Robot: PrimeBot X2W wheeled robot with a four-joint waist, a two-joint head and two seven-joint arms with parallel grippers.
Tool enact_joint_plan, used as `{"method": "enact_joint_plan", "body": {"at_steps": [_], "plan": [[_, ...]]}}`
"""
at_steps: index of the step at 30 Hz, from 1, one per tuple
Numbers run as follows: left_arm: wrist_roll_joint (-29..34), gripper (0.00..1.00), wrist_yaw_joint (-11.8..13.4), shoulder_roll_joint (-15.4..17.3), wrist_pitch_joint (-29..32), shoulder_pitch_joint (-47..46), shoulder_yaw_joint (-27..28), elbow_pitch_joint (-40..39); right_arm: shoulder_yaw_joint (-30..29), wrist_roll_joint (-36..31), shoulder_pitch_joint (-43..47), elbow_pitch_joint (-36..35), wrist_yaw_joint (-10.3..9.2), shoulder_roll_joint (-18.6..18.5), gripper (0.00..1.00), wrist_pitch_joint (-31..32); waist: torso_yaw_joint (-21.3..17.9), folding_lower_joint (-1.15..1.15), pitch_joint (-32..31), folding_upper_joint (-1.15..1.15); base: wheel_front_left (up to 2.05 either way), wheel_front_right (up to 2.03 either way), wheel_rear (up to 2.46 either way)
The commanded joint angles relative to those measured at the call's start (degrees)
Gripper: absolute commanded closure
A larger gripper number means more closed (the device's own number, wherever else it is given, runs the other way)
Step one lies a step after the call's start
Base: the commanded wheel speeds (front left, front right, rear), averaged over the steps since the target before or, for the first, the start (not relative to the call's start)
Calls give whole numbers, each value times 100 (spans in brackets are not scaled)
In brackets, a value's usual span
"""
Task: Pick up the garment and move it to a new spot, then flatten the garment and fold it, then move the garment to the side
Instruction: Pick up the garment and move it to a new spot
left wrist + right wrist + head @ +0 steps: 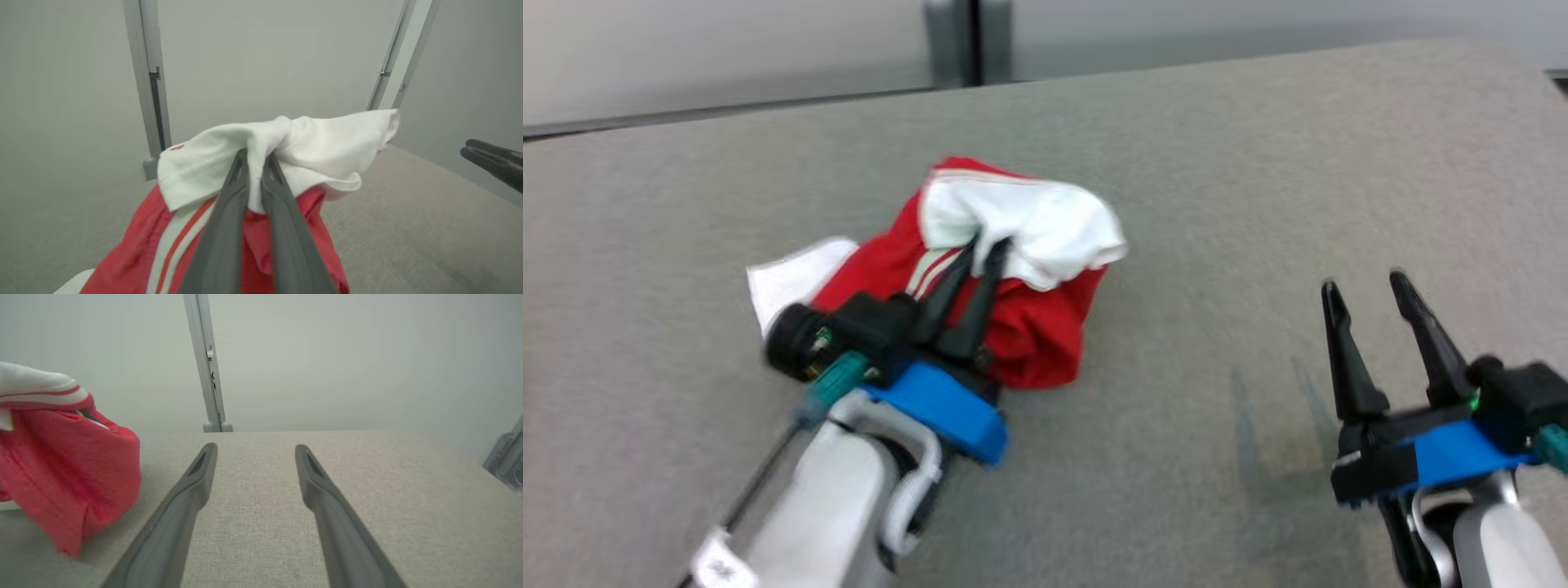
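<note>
Fabric of the garment (1037, 335) is clamped in the left gripper (986, 243); the right gripper (1364, 282) gapes wide.

Left gripper (256, 157) pinching white fold of garment (286, 143) — bunched, red below.

Red, white-striped garment (1029, 335); grey table (1258, 163)

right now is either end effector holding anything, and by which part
Left end effector pinches the garment by a white fold; right end effector holds nothing.
</note>
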Motion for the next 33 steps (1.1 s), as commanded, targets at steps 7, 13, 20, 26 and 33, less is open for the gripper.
{"method": "enact_joint_plan", "body": {"at_steps": [7, 13, 20, 26, 33], "plan": [[89, 100, -366, -530, 138, -578, -1268, 1061, 8, 123, -170, 208, 0, 115, 0, -268, -733, -2, 446, 0, 0, 0, 0], [-119, 100, -424, -683, 20, -855, -1972, 1809, 41, 206, -289, 416, 1, 148, 0, -479, -985, -2, 700, 0, 0, 0, 0], [-165, 0, -429, -733, -648, -1176, -2215, 2015, -33, 149, -331, 602, 1, 159, 0, -580, -818, -2, 584, 0, 0, 0, 0], [-247, 0, -150, -594, -1083, -1088, -1883, 1730, -120, 51, -245, 566, 1, 159, 0, -498, -400, -2, 270, 0, 0, 0, 0], [-499, 0, 464, -93, -1283, -717, -977, 1410, -175, -61, -89, 383, 1, 117, 0, -294, 214, -2, -48, 0, 0, 0, 0]]}}
